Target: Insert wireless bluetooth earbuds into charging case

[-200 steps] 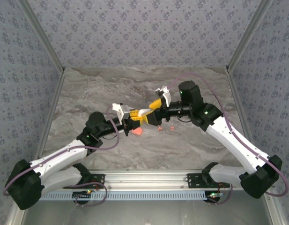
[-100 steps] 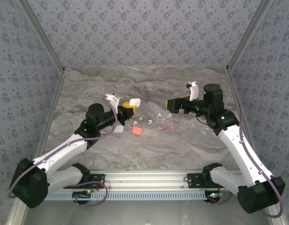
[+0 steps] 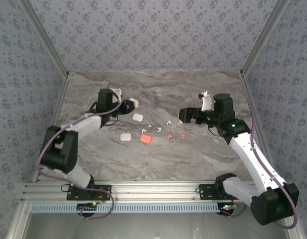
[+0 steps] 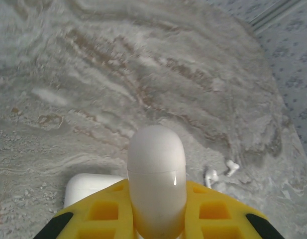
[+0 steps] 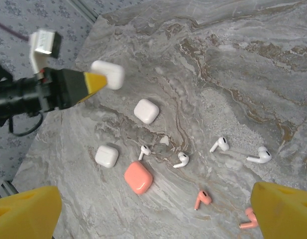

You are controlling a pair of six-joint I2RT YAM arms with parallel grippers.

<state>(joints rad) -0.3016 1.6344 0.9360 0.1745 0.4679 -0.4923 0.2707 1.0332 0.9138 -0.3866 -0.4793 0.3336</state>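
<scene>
The left gripper (image 3: 129, 105) is clamped on a white charging case (image 4: 156, 174), its yellow fingers (image 4: 106, 211) pressed against either side. The case pokes out beyond the fingertips with its lid seam closed. It is held above the far left part of the marble-patterned table (image 3: 203, 154).

Just below and to the near right of that grip, a second white case (image 3: 138, 117) lies flat on the table. Nearer still sits a third white case (image 3: 125, 136), with a coral case (image 3: 146, 139) just to its right. The two are apart.

The right gripper (image 3: 185, 115) hangs over the right half of the table with its jaws spread wide and nothing between them. In the right wrist view its yellow fingertips (image 5: 26, 209) stand at the two bottom corners.

The earbuds lie loose on the table between the cases and the right gripper, none in a case. Four white earbuds (image 5: 181, 159) are strung out in a ragged row from beside the coral case towards the right, along with a small white piece (image 5: 164, 140) too small to identify. Two coral earbuds (image 5: 203, 198) rest on the near side of that row, to the right of the coral case. They are near one another but apart.
</scene>
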